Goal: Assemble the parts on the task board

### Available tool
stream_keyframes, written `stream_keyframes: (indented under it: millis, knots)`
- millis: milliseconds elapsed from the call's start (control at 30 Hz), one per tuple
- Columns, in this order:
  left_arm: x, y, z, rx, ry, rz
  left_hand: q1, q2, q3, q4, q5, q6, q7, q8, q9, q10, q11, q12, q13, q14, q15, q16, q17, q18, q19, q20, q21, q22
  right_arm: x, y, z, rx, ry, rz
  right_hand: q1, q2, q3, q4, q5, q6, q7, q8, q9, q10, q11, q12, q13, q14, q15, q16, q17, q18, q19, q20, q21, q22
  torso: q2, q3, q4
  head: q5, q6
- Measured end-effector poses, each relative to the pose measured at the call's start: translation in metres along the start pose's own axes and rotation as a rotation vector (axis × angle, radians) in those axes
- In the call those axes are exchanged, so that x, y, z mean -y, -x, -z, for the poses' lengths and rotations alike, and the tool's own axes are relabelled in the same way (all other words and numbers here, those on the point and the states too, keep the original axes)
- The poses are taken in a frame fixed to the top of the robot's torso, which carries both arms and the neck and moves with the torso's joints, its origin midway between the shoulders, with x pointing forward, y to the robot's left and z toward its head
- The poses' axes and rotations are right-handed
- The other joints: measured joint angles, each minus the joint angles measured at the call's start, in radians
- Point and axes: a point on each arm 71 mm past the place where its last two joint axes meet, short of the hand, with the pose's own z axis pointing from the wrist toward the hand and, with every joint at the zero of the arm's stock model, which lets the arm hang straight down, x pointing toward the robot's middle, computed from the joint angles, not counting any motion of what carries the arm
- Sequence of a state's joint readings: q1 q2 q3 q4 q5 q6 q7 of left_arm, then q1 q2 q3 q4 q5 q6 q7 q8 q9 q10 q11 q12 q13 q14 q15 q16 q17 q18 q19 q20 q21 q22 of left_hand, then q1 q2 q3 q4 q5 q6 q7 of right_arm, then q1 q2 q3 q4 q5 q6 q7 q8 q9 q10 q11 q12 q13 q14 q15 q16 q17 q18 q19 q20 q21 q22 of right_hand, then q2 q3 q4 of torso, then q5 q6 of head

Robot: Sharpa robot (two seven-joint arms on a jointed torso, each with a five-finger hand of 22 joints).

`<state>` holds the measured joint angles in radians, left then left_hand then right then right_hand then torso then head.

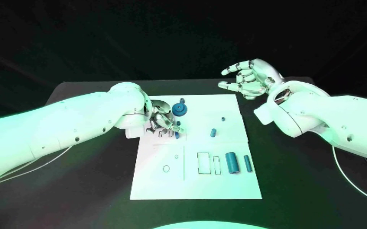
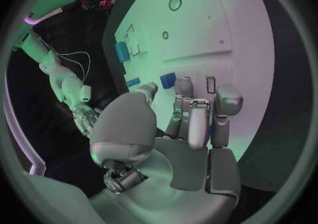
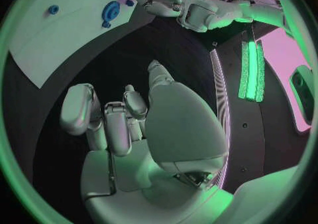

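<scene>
My left hand (image 1: 160,119) covers the board's (image 1: 229,107) left edge, and I cannot tell whether my fingers (image 2: 188,112) pinch the small blue piece (image 1: 177,133) under them. The gear-like part (image 1: 180,108) is in view just beyond my fingers. The tiny dot (image 1: 223,118) is too small to identify.

A black tabletop (image 1: 92,186) spreads out on every side under the work, dark and matte, with its far edge meeting a black backdrop (image 1: 183,22) that hangs behind it. A thin white cable (image 1: 348,173) trails in a loop over the tabletop's right side, and another pale cable (image 1: 34,164) runs along its left side.
</scene>
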<state>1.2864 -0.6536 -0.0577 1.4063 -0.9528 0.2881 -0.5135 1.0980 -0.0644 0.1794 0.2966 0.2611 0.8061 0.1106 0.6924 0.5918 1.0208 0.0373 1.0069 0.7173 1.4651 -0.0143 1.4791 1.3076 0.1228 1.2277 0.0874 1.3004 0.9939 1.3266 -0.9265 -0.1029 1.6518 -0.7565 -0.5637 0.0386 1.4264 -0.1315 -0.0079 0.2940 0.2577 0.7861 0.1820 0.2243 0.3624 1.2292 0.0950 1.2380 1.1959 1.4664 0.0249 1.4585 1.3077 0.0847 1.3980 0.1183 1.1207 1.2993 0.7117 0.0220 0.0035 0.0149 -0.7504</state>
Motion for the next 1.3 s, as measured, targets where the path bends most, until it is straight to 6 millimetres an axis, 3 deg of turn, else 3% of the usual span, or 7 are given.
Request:
stream_keyframes:
  millis: [333,567,767,900,1100,1300]
  knots:
    - [0.0013,-0.0013,-0.0027,-0.012,0.003,-0.006,0.000,0.000,0.000,0.000,0.000,0.000,0.000,0.006,0.008,0.006,-0.001,0.004,0.004,0.000,0.000,0.003,0.000,0.000,0.002,-0.002,0.004,0.007,-0.0002,-0.0006,-0.0006,-0.001,0.001,0.002,0.000,0.000,0.000,0.000,0.000,0.000,0.000,0.000,0.000,0.000,0.000,0.000,0.000,0.000,0.000,0.000,0.000,0.000,0.000,0.000,0.000,0.000,0.000,0.0001,-0.0005,-0.002,-0.001]
    - [0.0013,-0.0013,-0.0039,-0.015,0.004,-0.002,0.040,0.030,0.026,-0.003,0.000,-0.004,-0.004,0.011,0.025,0.011,-0.003,0.004,0.004,0.003,-0.005,0.004,0.000,0.000,0.005,-0.005,0.004,0.008,-0.0004,-0.0012,-0.0009,-0.002,0.001,0.003,0.000,0.000,0.000,0.000,0.000,0.000,0.000,0.000,0.000,0.000,0.000,0.000,0.000,0.000,0.000,0.000,0.000,0.000,0.000,0.000,0.000,0.000,0.000,0.0001,-0.0001,-0.002,-0.001]
    - [0.0008,-0.0013,-0.0043,-0.020,0.002,0.011,0.051,0.037,0.037,-0.005,0.000,-0.004,-0.004,0.011,0.032,0.011,-0.004,0.004,0.005,0.000,-0.007,0.004,0.000,0.000,0.006,-0.006,0.005,0.011,-0.0005,-0.0017,-0.0013,-0.003,0.001,0.003,-0.005,0.005,0.000,0.000,0.000,0.000,0.000,0.000,0.000,0.000,0.000,0.000,0.000,0.000,0.000,-0.004,0.000,0.000,0.000,0.000,0.000,0.000,0.000,-0.0001,0.0005,-0.003,-0.002]
    - [0.0017,-0.0017,-0.0045,-0.024,-0.001,0.018,0.101,0.045,0.073,-0.006,0.000,-0.007,-0.007,0.017,0.045,0.018,-0.011,0.007,0.007,0.004,-0.011,0.008,0.000,0.000,0.010,-0.010,0.008,0.017,-0.0005,-0.0021,-0.0016,-0.003,0.000,0.003,-0.005,0.005,0.000,0.000,0.000,0.000,0.000,0.000,0.000,0.000,0.000,0.000,0.000,0.000,0.000,-0.004,0.000,0.000,0.000,0.000,0.000,0.000,0.000,-0.0005,0.0006,-0.003,-0.004]
    - [0.0018,-0.0014,-0.0044,-0.034,-0.010,0.045,0.207,0.026,0.190,-0.014,-0.002,-0.017,-0.019,0.027,0.069,0.026,-0.018,0.007,0.009,0.003,-0.018,0.012,0.000,0.000,0.016,-0.016,0.018,0.031,-0.0001,-0.0023,-0.0019,-0.004,-0.001,0.004,-0.005,0.005,0.000,0.000,0.000,0.000,0.000,0.000,0.000,0.000,0.000,0.000,0.000,0.000,0.000,-0.004,0.000,0.000,-0.002,0.002,-0.009,-0.005,0.000,-0.0005,0.0004,-0.002,-0.006]
    - [-0.0001,-0.0023,-0.0044,-0.053,-0.018,0.089,0.267,-0.011,0.260,0.036,-0.001,-0.024,-0.019,0.039,0.069,0.043,-0.018,0.007,0.015,0.000,-0.021,0.018,0.000,0.000,0.027,-0.016,0.026,0.048,0.0007,-0.0024,-0.0023,-0.004,-0.004,0.004,-0.005,0.005,0.000,0.000,0.000,0.000,0.000,0.000,0.000,0.000,0.000,0.000,0.000,0.000,0.000,-0.004,0.000,0.000,-0.003,0.004,-0.012,-0.006,0.000,-0.0001,0.0001,-0.002,-0.007]
